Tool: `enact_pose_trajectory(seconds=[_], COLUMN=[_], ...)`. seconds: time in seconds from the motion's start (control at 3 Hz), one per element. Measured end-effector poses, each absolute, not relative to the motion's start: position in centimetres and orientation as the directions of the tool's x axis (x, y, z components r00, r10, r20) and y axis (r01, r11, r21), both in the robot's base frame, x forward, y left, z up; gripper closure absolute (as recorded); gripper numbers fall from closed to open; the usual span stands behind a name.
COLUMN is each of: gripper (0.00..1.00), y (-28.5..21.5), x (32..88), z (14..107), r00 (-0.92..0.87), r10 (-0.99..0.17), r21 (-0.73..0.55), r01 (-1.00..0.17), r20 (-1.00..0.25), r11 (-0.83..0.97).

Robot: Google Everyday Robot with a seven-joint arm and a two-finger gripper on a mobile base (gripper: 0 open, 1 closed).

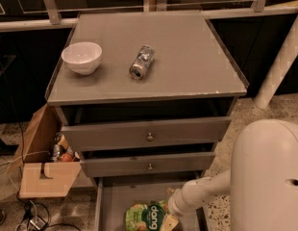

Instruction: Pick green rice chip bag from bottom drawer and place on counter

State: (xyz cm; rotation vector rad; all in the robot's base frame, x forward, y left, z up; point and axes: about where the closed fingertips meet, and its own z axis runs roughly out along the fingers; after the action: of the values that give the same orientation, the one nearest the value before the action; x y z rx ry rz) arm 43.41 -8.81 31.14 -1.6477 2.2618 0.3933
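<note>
Camera view shows the gripper [169, 221] low in the bottom drawer [110, 201], at the right edge of the green rice chip bag [144, 216]; whether it is open or closed, or has hold of the bag, cannot be told; a yellowish part of it overlaps the bag's right corner; the white arm [202, 194] slants up and right from it to the bulky white robot body [269, 177] at the frame's right.

Bag is a light-green crinkly pouch with a dark green round logo reading "dang" in white; it lies on the drawer floor near the front, its lower part cut off by the frame edge; bare grey floor shows to its left and behind it; the drawer's left wall stands apart from the bag.

Middle drawer [149, 166] and top drawer [149, 134] are pulled out partway above, each overhanging the back of the bottom drawer; both have small knobs.

Counter [187, 57] is matte grey with a chipped front-right edge; white bowl [81, 57] sits at left; silver can [141, 61] lies on its side near the middle; bare surface fills the right half and the front strip; a rail runs just behind the back edge.

Cardboard box [43, 177] stands open against the cabinet's left side; cables [31, 215] lie on the floor below it; white post [281, 61] leans at far right.
</note>
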Motion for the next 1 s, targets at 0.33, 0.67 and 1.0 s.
enact_pose_trajectory(seconds=[0.33,0.67,1.0], gripper=[0.0,0.0,0.0], y=[-7.5,-6.2,-5.1], x=[42.7,43.4,45.9], z=[29.5,27.2,24.7], r00=[-0.286,-0.271,-0.23], r10=[-0.848,-0.823,-0.8], r21=[0.072,0.075,0.047], r01=[-0.956,-0.96,-0.968], r20=[-0.446,-0.499,-0.554], r11=[0.285,0.27,0.246])
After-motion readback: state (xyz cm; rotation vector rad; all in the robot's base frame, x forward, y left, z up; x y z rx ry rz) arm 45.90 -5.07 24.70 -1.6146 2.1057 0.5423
